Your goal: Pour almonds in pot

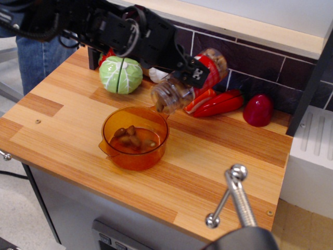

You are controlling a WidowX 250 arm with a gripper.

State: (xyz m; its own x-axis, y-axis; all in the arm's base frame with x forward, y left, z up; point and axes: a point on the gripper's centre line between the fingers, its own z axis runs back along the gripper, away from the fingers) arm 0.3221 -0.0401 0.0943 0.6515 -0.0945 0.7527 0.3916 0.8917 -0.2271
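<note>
The clear jar with a red label is tipped, its open mouth down-left over the far right rim of the orange pot. Brown almonds crowd the jar's mouth. Several almonds lie in the pot's bottom. My black gripper is shut on the jar's middle, the arm reaching in from the upper left. The pot stands on the wooden counter, near its front.
A green cabbage sits behind the pot at the left. Red and orange toy vegetables lie under the jar, with a dark red one at the right. A purple tiled wall stands behind. A metal handle rises at the front right.
</note>
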